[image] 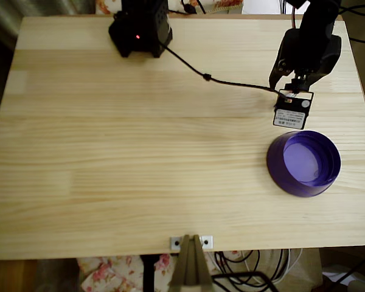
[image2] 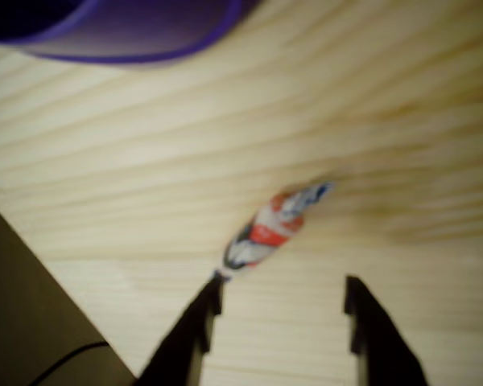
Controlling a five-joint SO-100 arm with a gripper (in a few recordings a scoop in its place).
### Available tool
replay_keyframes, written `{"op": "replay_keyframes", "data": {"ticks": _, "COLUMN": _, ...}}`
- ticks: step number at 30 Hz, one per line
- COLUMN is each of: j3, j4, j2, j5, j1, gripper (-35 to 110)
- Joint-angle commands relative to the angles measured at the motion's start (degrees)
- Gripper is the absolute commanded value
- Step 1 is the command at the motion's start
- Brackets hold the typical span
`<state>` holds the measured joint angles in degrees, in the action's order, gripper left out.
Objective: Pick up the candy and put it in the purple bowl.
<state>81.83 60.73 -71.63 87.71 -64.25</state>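
Wooden table [image2: 386,96]: candy [image2: 266,229] seemingly touching open gripper [image2: 283,310], purple bowl [image2: 129,36] near

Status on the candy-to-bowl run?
Done: arm is positioned over the candy, next to the purple bowl. In hand: nothing; the gripper has its jaws open, the candy lying on the table just ahead of them. Left: grasp, lift, drop in the bowl, which looks empty.

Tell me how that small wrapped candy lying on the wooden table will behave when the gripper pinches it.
The small red-and-white wrapped candy looks thin and tiny beside the open gripper, so it is probably very light. Its twisted wrapper ends will likely crumple rather than resist. Lying flat on the smooth wooden table, it may slide or pivot if only one finger touches it.
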Motion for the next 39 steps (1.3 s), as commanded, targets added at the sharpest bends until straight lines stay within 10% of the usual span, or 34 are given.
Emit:
{"op": "replay_keyframes", "data": {"ticks": 1, "j3": -2.81, "j4": 0.88, "j2": -4.22, "j5": 46.76, "j1": -0.44, "gripper": 24}}
{"op": "replay_keyframes", "data": {"ticks": 31, "j3": -16.87, "j4": 9.58, "j2": 1.67, "j5": 77.17, "j1": -2.46, "gripper": 26}}
{"op": "replay_keyframes", "data": {"ticks": 39, "j3": -15.47, "j4": 3.6, "j2": 3.52, "j5": 72.25, "j1": -2.29, "gripper": 26}}
